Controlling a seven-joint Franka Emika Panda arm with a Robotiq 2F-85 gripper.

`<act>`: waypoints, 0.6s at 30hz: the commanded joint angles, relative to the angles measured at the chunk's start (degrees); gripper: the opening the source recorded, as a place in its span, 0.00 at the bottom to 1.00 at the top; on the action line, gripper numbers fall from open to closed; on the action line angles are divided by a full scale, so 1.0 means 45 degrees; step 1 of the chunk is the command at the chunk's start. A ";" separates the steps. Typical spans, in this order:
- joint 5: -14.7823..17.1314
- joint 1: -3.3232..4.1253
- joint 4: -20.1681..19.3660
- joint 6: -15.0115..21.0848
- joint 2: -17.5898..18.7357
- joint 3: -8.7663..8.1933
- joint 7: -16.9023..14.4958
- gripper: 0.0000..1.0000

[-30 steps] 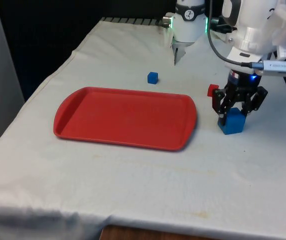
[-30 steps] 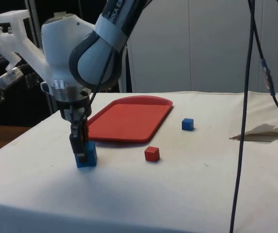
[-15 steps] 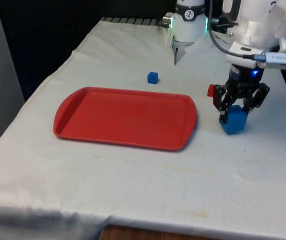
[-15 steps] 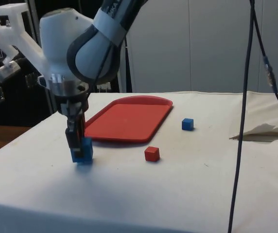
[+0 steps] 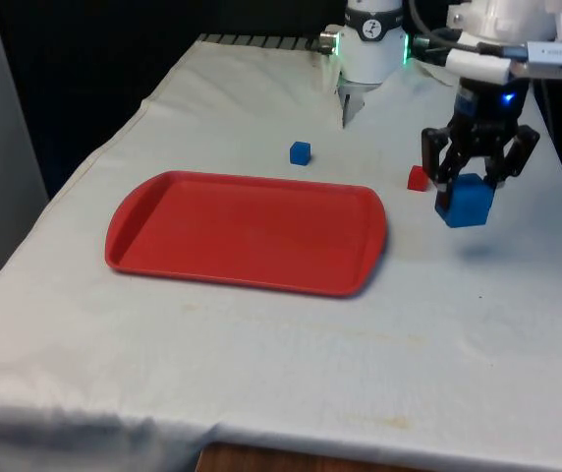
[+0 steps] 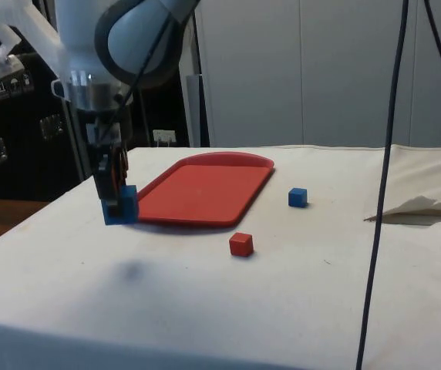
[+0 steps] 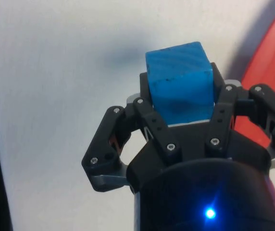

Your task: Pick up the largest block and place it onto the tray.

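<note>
The black two-finger gripper (image 5: 479, 175) hangs above the white-clothed table (image 5: 291, 324), its fingers closed on the sides of the large blue cube-shaped block (image 5: 466, 202). The block is clear of the cloth, with a soft shadow on the table below it. In the side view the gripper (image 6: 112, 194) holds the same block (image 6: 120, 205) in the air just off the near corner of the flat red plastic tray (image 6: 205, 189), and a dim shadow lies on the cloth underneath. In the wrist view the fingers (image 7: 149, 122) press against two opposite faces of the block (image 7: 180, 82), and a red tray edge shows beside it.

In the front view the tray (image 5: 247, 231) lies to the left of the held block, apart from it. A small red cube (image 5: 418, 178) sits on the cloth just left of the gripper, between it and the tray's far right corner. A small blue cube (image 5: 301, 152) rests farther left, beyond the tray's far edge
</note>
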 commanded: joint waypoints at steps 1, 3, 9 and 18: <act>-0.0089 0.0038 -0.0013 -0.0178 -0.0216 -0.0102 0.0076 0.00; -0.0089 0.0000 -0.0025 -0.0357 -0.0433 -0.0166 0.0025 0.00; -0.0102 -0.0076 -0.0076 -0.0509 -0.0675 -0.0369 -0.0115 0.00; -0.0127 -0.0140 -0.0153 -0.0522 -0.0891 -0.0802 -0.0420 0.00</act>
